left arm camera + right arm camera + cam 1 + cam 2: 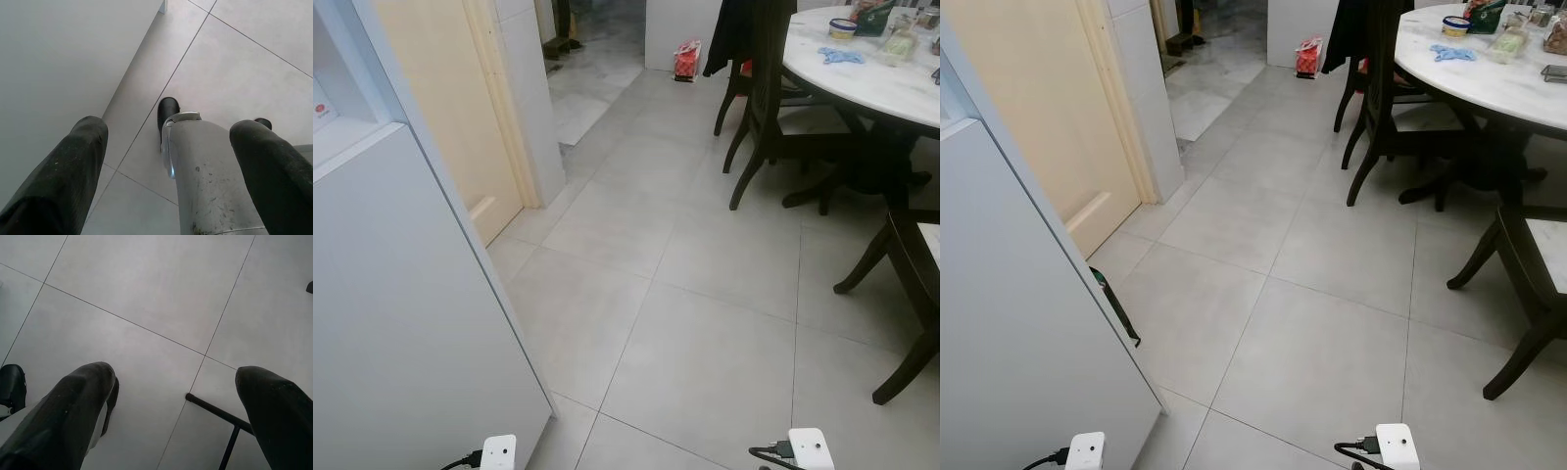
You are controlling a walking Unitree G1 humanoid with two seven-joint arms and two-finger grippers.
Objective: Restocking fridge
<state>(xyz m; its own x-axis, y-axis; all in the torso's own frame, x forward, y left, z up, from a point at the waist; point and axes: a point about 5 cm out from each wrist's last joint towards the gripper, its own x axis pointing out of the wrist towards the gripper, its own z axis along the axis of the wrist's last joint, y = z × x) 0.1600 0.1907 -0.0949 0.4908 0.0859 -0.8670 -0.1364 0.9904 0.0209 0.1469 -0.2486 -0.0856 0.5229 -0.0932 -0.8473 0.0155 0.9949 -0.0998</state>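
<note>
The white cabinet (401, 323) stands close on my left, and its big flat panel takes up the left side of the head views. Past its upper edge I see a shelf corner with a red-labelled pack (321, 103). Both arms hang low by my sides, and their white wrist units (498, 452) (811, 450) show at the bottom edge. My left gripper (169, 128) is open over the floor beside the cabinet panel (58, 63), holding nothing. My right gripper (173, 374) is open above bare tiles, also holding nothing.
A round white marble table (891, 83) at the right carries a tub (843, 27), a blue cloth (842, 56) and packs. Dark wooden chairs (773, 108) stand around it. A cream door (431, 98) and a tiled wall corner stand behind the cabinet. A red bag (687, 59) lies far back.
</note>
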